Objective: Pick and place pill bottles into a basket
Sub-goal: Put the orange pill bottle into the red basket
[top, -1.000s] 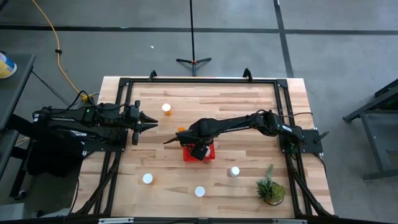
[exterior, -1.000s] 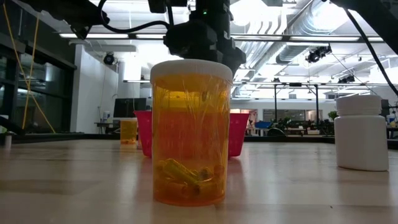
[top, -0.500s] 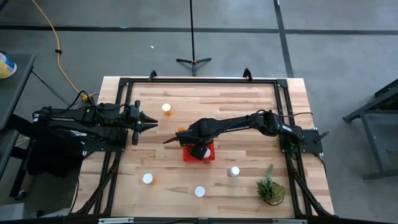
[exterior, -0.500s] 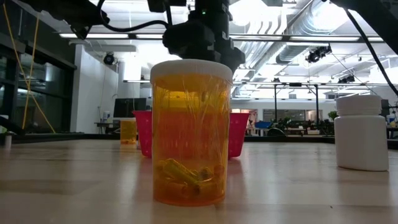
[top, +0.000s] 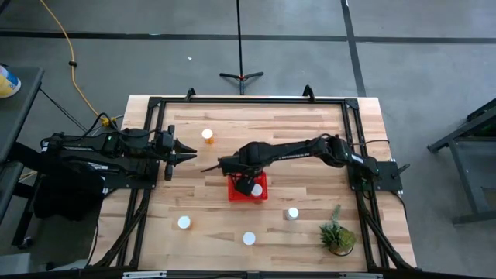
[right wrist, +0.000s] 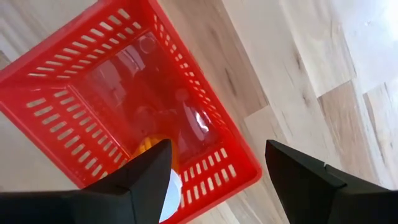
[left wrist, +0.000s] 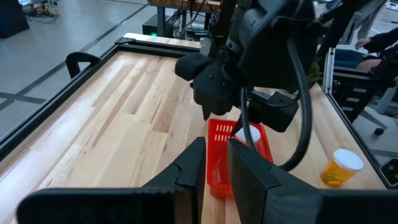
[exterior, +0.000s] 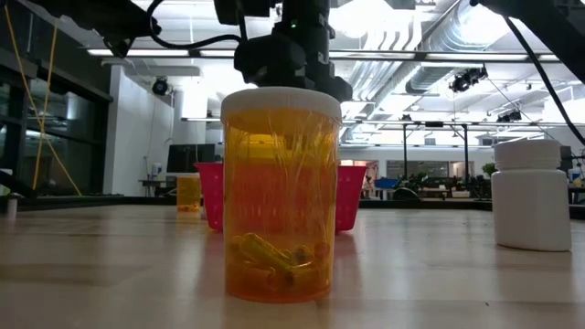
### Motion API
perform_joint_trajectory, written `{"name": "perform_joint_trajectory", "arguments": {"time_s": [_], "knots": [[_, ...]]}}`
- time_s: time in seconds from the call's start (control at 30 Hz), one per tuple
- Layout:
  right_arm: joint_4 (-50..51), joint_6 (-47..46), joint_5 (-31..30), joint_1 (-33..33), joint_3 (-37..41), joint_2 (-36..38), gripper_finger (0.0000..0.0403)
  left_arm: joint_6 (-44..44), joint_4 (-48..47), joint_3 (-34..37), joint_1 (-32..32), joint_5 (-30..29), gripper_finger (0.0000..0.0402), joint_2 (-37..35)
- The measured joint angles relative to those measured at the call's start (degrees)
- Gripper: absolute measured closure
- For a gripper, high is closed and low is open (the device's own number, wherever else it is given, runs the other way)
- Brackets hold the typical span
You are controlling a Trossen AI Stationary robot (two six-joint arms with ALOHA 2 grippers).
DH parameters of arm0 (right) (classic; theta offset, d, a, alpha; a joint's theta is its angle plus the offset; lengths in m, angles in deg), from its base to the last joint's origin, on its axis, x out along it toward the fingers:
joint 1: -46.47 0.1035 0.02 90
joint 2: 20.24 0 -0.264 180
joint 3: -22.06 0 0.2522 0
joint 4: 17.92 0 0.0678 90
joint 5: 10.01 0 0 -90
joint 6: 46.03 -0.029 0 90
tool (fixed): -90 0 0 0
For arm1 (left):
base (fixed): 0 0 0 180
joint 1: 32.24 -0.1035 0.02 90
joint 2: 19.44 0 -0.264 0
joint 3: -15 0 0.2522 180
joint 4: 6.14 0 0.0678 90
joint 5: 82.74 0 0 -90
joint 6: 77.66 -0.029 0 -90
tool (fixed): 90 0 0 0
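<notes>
The right gripper hung open above the red plastic mesh basket, which held one white-capped orange pill bottle. The left gripper waited nearly closed by the desk's left edge. The loose white-capped bottles looked light, rigid and smooth, best pinched around the body.

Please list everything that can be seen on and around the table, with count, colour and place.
pill bottles on the table: four, white caps, at least two with orange bodies; one toward the far edge, three toward the near edge
pill bottle in the basket: one, white cap
basket: one, red, mid-table
potted plant: one, green, near right corner
table: one, light wood
stand: one, black, on the floor beyond the table
left gripper: over the table's left part, empty
right gripper: open, above the basket
</notes>
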Motion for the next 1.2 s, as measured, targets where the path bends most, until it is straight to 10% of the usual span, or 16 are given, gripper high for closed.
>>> {"name": "perform_joint_trajectory", "arguments": {"time_s": [1.2], "knots": [[-4.37, 14.41, 18.35, -10.13, -0.02, 0.02, 0.0135, 1.51, 2.67, 0.02, 0.00, -0.63, 0.0298, 0.00]]}}
